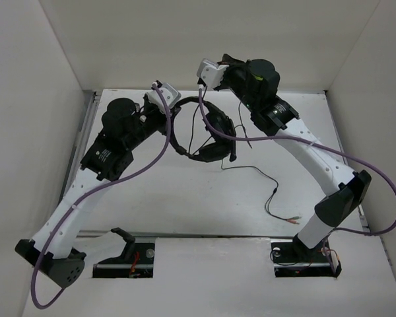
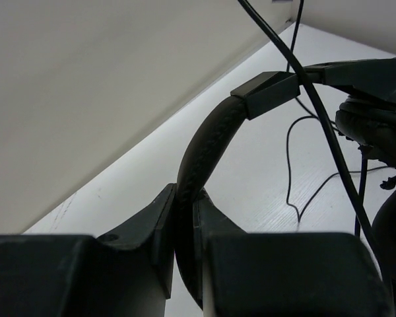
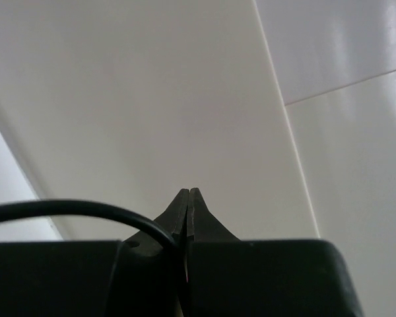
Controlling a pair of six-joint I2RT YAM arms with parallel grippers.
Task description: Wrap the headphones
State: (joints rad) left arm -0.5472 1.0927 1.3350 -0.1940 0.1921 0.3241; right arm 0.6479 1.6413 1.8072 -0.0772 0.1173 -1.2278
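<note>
Left wrist view: left fingers (image 2: 183, 193) clamp the stiff padded band of the headphones (image 2: 214, 132), held over the far middle of the bench (image 1: 185, 205). Right fingers (image 3: 188, 191) pinch the cable (image 3: 66, 208), which looks thin, limp and likely slippery, so the band seems the safer hold.

Black headphones (image 1: 219, 125), white table (image 1: 185, 198), purple arm cables (image 1: 142, 168).

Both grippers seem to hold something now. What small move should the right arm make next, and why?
Probably the right gripper should carry the cable it pinches around the headphones for one turn. The left gripper is clamped on the headband and holds them steady, while much of the cable lies loose on the table, its plugs lying free.
</note>
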